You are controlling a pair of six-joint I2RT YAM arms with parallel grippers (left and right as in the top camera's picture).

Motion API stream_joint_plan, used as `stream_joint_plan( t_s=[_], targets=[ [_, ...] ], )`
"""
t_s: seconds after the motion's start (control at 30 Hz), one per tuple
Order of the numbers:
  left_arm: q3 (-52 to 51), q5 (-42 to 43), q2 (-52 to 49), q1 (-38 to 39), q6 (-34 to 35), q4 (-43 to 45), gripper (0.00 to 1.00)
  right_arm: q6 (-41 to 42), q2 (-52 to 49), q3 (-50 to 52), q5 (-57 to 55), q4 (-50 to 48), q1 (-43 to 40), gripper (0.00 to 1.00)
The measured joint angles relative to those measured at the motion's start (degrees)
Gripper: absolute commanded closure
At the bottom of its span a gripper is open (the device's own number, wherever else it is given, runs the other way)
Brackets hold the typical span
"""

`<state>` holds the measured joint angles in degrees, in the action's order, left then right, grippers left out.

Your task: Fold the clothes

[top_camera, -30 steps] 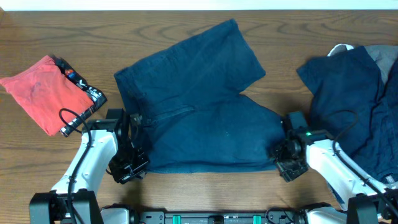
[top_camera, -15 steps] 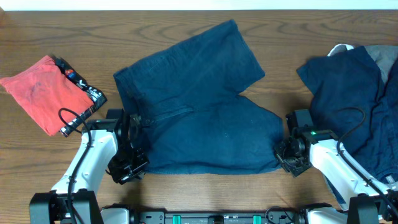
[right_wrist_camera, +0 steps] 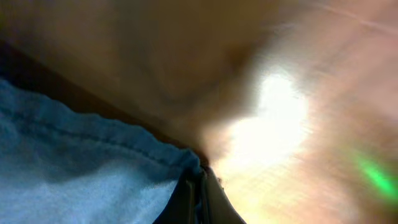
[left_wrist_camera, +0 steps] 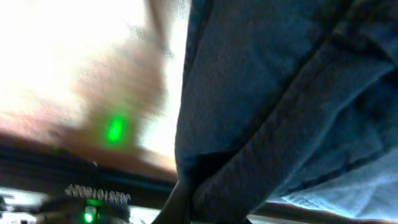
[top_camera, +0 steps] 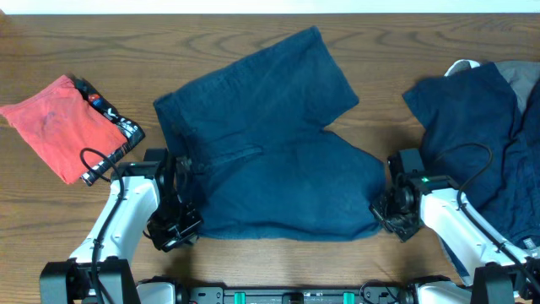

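Navy shorts (top_camera: 270, 143): spread on wooden table (top_camera: 396, 51) between both grippers. Left gripper (top_camera: 175, 226): clamped on the shorts' corner nearest it. Right gripper (top_camera: 390, 215): pinching the hem corner nearest it. Red garment (top_camera: 59, 122): outward left of left gripper. Dark blue clothes pile (top_camera: 481, 143): right of right gripper.

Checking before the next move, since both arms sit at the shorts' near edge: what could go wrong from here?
The right gripper pinches only the thin hem of the shorts; it could slip out when lifted.
The hold of the left gripper is unclear in its blurred wrist view; one-sided lifting would skew the fold.
The right arm works close to the clothes pile and might snag it.
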<state>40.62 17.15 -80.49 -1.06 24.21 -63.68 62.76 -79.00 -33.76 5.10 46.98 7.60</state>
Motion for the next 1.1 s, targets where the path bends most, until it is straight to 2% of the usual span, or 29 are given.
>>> stream_joint_plan(
  t_s=[0.23,0.57,0.83,0.97,1.1],
  targets=[
    [0.0,4.9,6.2,0.0,-0.9,-5.8,0.94,-9.8,6.4,-10.5,0.6,10.0,-8.1,0.99],
    [0.2,12.4,26.8,0.2,-1.6,-7.2,0.94,-26.4,12.6,-30.6,2.3,23.6,-13.0,0.99],
    [3.8,11.4,38.6,0.2,-0.7,1.0,0.94,-37.4,12.3,-41.6,3.1,25.7,-13.1,0.99],
    [4.5,8.6,38.0,0.5,0.5,5.1,0.94,-42.1,9.9,-46.3,4.8,25.1,-12.7,0.99],
    [4.5,5.2,34.5,0.8,3.0,10.0,0.94,-46.4,4.3,-48.9,6.4,18.4,-10.1,0.99]
  ],
)
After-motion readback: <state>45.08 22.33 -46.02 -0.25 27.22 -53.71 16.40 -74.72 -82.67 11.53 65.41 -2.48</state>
